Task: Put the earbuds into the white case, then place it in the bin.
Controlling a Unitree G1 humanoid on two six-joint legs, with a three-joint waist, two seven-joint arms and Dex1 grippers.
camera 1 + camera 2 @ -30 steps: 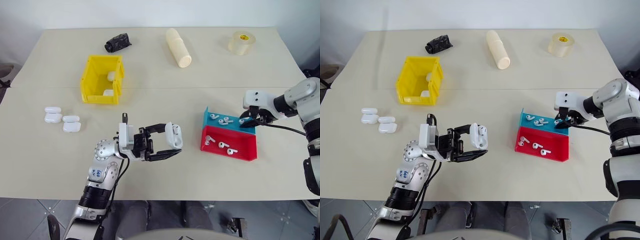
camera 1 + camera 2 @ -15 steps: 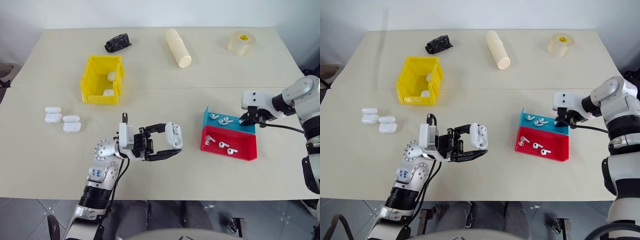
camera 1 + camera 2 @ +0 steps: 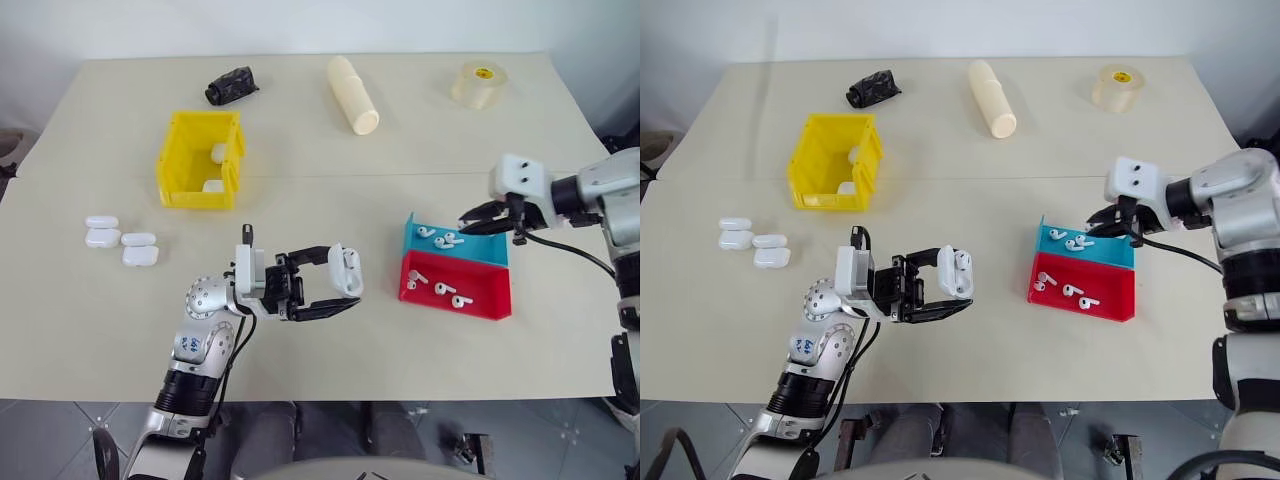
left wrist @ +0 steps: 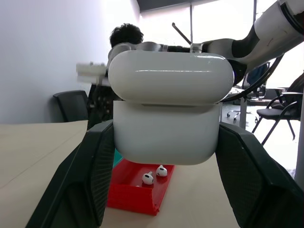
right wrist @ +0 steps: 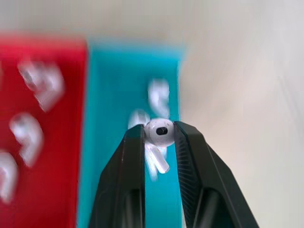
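The right gripper (image 3: 468,224) has risen out of the teal tray (image 3: 490,248) and swung left since the earlier frame, so it now hangs above the tray's far edge. Its two fingers are pinched on one earbud (image 5: 160,133), whose stem hangs down between them. The left gripper (image 3: 345,287) has stayed where it was, near the middle of the table (image 3: 300,150), its fingers clamped tight on an open case (image 3: 348,271) with the lid raised.

The teal tray holds three earbuds or so (image 3: 444,238), lying loose. Touching its near side is the red tray (image 3: 480,300), with about four more earbuds (image 3: 440,289) scattered in it. Both trays sit to the right of the held case.

The yellow bin (image 3: 181,172) stands on the far left part of the table. Two white cases lie inside it (image 3: 214,185), one at the near wall and one toward the far wall. Left of the left arm, two closed spare cases (image 3: 120,240) lie grouped on the table top, near the table's left edge.

Along the far edge lie a black crumpled thing (image 3: 230,84), a cream cylinder (image 3: 353,95) on its side and a roll of clear tape (image 3: 476,84).

A person (image 4: 124,38) sits in the background of the left wrist view.
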